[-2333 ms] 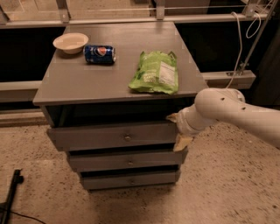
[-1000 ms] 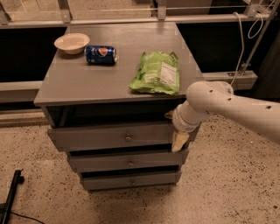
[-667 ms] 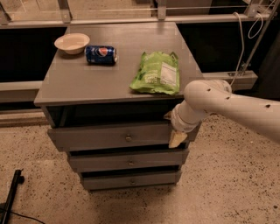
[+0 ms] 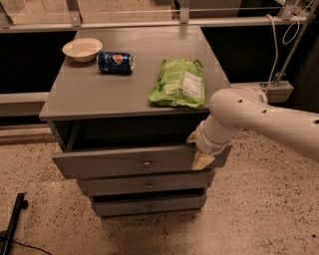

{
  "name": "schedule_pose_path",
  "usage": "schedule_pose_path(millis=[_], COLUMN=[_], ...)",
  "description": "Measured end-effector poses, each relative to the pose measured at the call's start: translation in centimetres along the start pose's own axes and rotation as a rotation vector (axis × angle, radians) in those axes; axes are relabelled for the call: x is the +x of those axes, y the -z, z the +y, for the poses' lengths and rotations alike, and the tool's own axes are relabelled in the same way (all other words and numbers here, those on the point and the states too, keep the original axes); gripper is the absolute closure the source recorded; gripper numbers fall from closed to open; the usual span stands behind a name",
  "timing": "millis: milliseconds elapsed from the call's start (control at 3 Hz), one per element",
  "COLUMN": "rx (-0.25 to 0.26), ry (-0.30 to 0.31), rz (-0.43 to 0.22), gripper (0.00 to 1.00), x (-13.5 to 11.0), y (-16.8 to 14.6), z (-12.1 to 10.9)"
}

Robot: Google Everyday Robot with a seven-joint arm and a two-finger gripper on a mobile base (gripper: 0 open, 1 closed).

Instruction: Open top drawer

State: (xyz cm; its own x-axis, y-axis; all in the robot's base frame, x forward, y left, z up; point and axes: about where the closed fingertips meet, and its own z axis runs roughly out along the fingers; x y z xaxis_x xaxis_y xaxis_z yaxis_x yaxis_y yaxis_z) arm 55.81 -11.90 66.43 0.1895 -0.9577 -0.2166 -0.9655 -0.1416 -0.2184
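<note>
Gripper [image 4: 198, 149] sits at the right end of the top drawer [image 4: 109, 163], which juts slightly out below the cabinet top [image 4: 99, 94]; it clamps the drawer. Pepsi can [image 4: 115, 62] lies near the top's back-left corner.

A green chip bag [image 4: 178, 83] lies just above the gripper [image 4: 198, 148] at the cabinet's [image 4: 99, 94] right front; farther up-left sits a Pepsi can [image 4: 115, 63] beside a cream bowl [image 4: 82, 49].

Indoor robot-testing space, lab-like rather than domestic: a free-standing grey wooden cabinet [image 4: 89, 94] on a speckled terrazzo floor [image 4: 259, 214], metal railing posts [image 4: 74, 11] behind, loose cables [image 4: 274, 45] hanging at right. The white arm's gripper [image 4: 196, 151] sits at the right end of the grey wooden top drawer [image 4: 109, 164].
</note>
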Motion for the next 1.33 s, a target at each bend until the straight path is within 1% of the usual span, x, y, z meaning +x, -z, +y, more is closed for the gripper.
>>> schedule_pose_path(millis=[667,1000,1333], rx=[-0.014,-0.014,-0.014], ry=[0.002,0.002,0.002], rz=[0.004,0.004,0.004], gripper=[0.43,0.24,0.02], x=[-0.37,-0.37,-0.37], y=[0.87,0.87,0.87], z=[0.47,0.47,0.47])
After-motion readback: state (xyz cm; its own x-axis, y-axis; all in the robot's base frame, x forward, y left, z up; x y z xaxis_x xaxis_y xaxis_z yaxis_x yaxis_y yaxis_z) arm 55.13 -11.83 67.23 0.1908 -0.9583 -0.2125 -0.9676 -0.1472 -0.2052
